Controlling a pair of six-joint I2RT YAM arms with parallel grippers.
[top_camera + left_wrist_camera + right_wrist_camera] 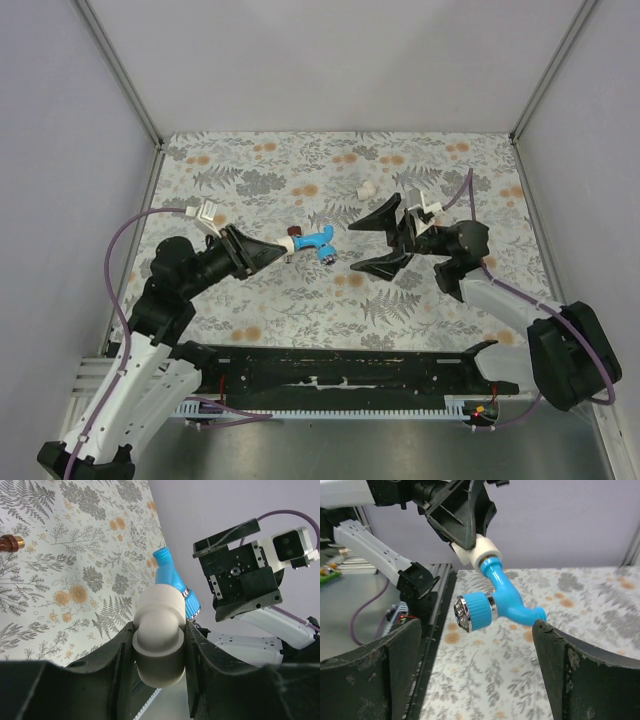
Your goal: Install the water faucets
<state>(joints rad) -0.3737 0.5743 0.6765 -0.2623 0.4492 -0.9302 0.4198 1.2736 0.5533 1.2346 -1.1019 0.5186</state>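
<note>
Fingers (90, 680) of the left hand (283, 250) sit narrow, clamped on a white elbow fitting (159, 630). The blue faucet (506, 594) juts from that fitting's far end, held off the bench (450, 160), its ribbed handle turned toward the right wrist camera. The right hand (353, 247) gapes wide and holds nothing. The blue faucet hangs just ahead of its fingertips, spout tip near one of them. The red-brown faucet (10, 541) lies on the bench just beside the left hand's tip. A second white fitting (367, 189) rests on the bench farther back, near the right hand.
</note>
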